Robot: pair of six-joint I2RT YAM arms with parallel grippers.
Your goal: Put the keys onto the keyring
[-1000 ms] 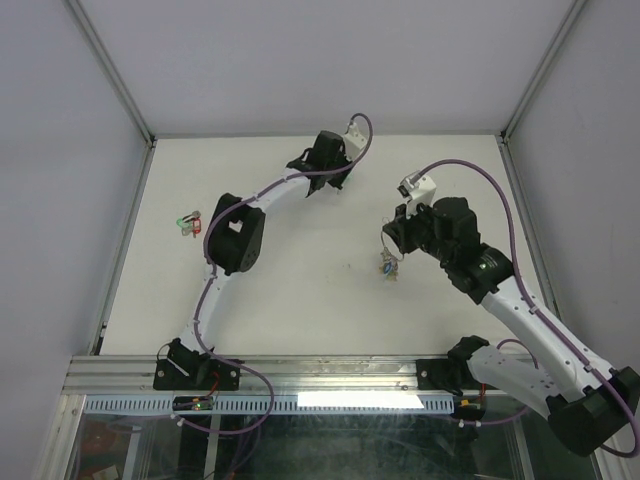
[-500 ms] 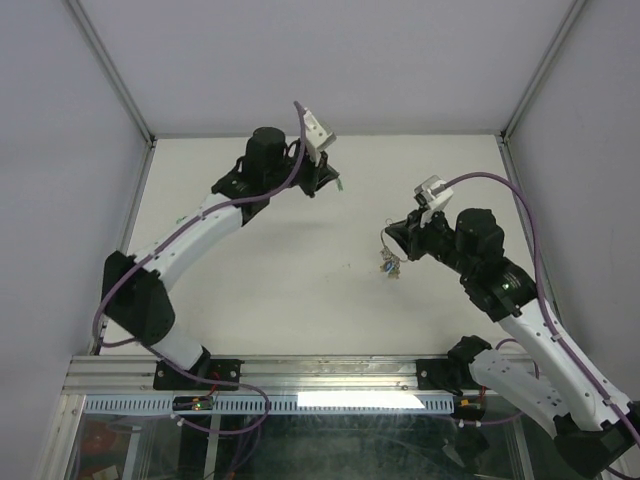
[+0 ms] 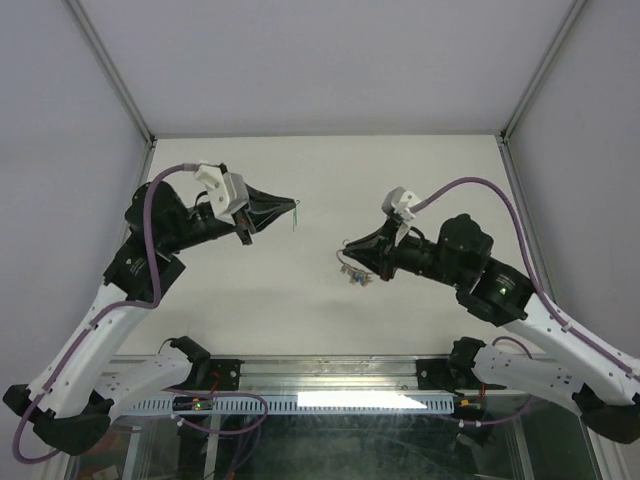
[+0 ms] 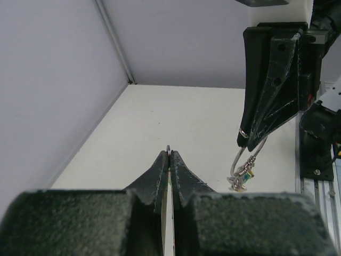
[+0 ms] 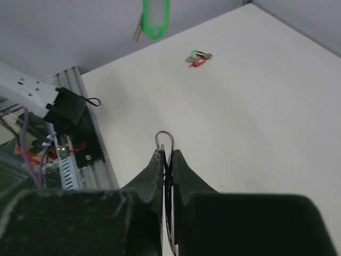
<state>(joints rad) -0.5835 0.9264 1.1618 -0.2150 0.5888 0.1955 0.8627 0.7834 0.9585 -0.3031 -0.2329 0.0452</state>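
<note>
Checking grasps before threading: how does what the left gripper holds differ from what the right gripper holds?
The left gripper pinches a green-tagged key by its small ring; the right gripper pinches the keyring, a larger wire loop. The green-tagged key hangs alone, while several small keys dangle bunched from the keyring. Both grippers are shut, both loads hanging in the air.

No text, label or number is readable.

White matt table (image 3: 400,160), edged along the near side by a metal rail (image 3: 330,372). Lying flat on its left part, well apart from that rail, a small green-and-red key cluster (image 5: 197,57), seen only from the right wrist.
</note>
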